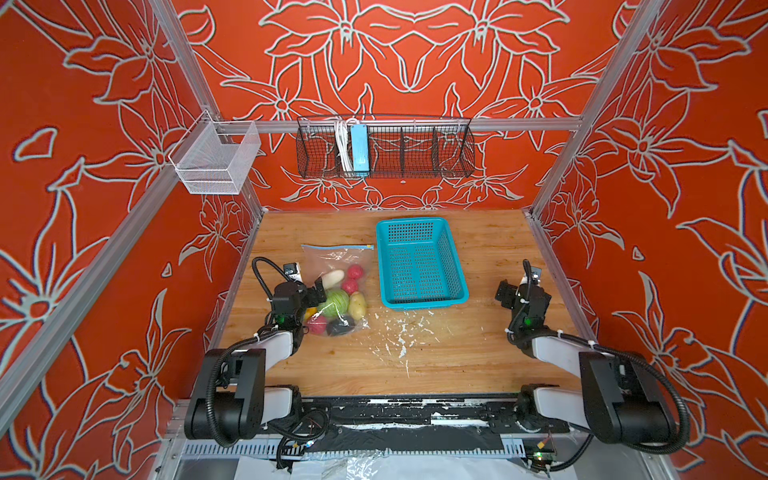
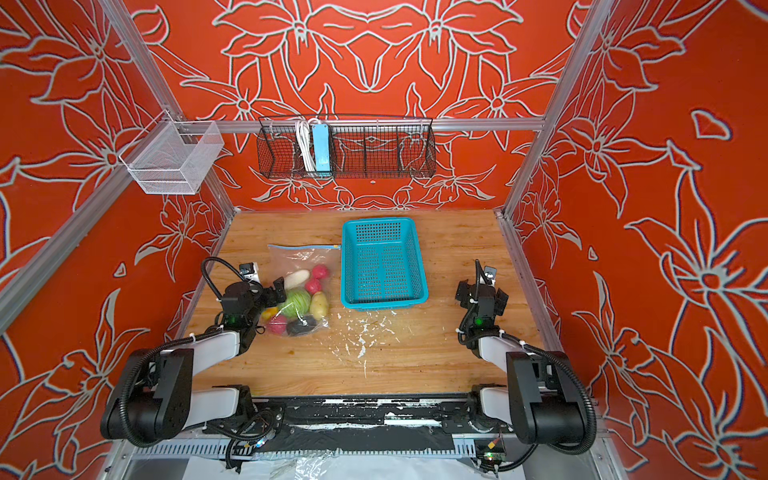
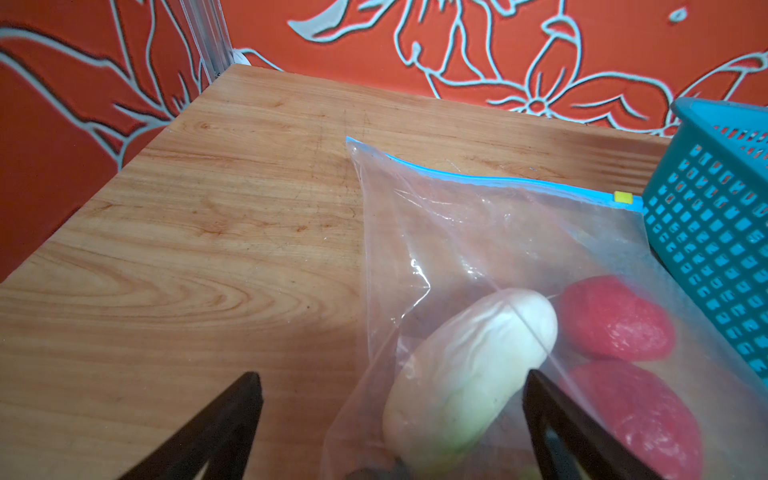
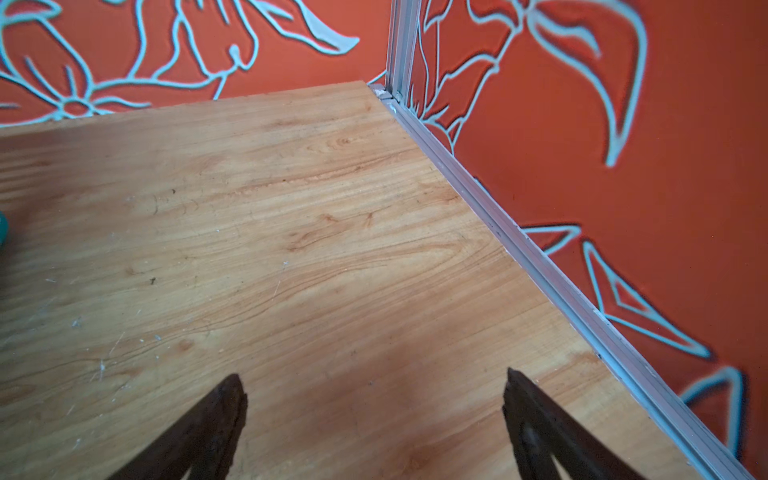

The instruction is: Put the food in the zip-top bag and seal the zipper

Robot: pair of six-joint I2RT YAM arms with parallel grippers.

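The clear zip-top bag [image 1: 332, 259] [image 2: 297, 259] [image 3: 498, 241] lies flat on the left of the wooden table with the food inside. I see a white cucumber [image 3: 469, 365], two red strawberries [image 3: 615, 320], a green cabbage [image 1: 337, 301], a yellow potato [image 1: 357, 305] and a dark avocado [image 1: 340, 328]. The blue zipper [image 3: 478, 180] runs along the bag's far edge, its yellow slider [image 3: 622, 197] at the end beside the basket. My left gripper [image 1: 307, 289] [image 3: 390, 378] is open, straddling the bag's left edge and the cucumber. My right gripper [image 1: 523, 291] [image 4: 374, 382] is open over bare table.
An empty teal basket [image 1: 422, 262] [image 3: 715, 232] stands right beside the bag. White flecks [image 1: 399, 332] mark the table's middle. A black wire rack [image 1: 384, 147] with a blue power strip and a white mesh bin [image 1: 216, 160] hang on the walls.
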